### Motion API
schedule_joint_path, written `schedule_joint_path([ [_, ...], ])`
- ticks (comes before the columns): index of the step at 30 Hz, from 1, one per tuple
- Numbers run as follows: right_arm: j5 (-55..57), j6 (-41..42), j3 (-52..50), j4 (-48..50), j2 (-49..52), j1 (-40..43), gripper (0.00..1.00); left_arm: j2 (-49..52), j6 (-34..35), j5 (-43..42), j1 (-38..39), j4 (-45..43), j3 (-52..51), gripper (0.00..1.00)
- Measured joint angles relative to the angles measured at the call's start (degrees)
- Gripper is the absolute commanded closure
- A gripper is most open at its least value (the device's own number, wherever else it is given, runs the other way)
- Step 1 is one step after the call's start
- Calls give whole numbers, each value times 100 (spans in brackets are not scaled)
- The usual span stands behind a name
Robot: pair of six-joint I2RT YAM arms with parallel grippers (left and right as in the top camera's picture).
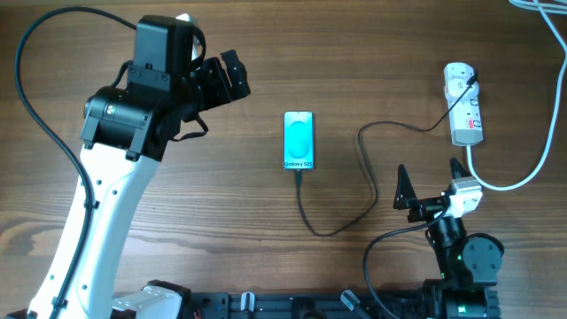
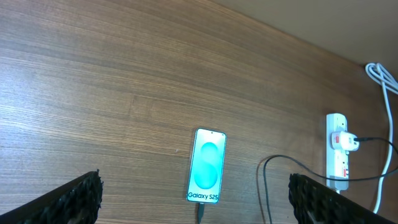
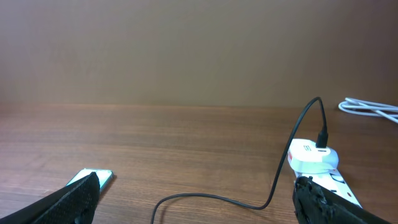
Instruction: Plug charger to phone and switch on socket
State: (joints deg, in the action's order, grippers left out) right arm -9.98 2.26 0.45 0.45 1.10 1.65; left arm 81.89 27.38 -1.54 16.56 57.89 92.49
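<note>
**Both grippers wide open, phone at frame centre**

You can't judge the switch on the socket (image 1: 463, 105) at upper right; it's too small. The charger (image 1: 354, 208) reaches the bottom edge of the phone (image 1: 299, 140), but the tip's seating is hard to read, and it's cut off in the left wrist view. The left gripper (image 1: 226, 78) at upper left has its jaws well apart. The right gripper (image 1: 431, 182) at lower right also has its jaws spread. The table (image 1: 266, 239) is brown wood grain w/ a plain wall behind it. The white cord (image 1: 532, 168) exits at the right edge.

wooden table (image 1: 221, 213), plain brown wall (image 3: 186, 50)
</note>
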Motion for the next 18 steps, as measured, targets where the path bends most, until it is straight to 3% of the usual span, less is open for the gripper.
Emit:
schedule_joint_path([
  [18, 0, 0, 0, 0, 0, 0, 0, -914, 0, 0, -2, 0, 0, 0],
])
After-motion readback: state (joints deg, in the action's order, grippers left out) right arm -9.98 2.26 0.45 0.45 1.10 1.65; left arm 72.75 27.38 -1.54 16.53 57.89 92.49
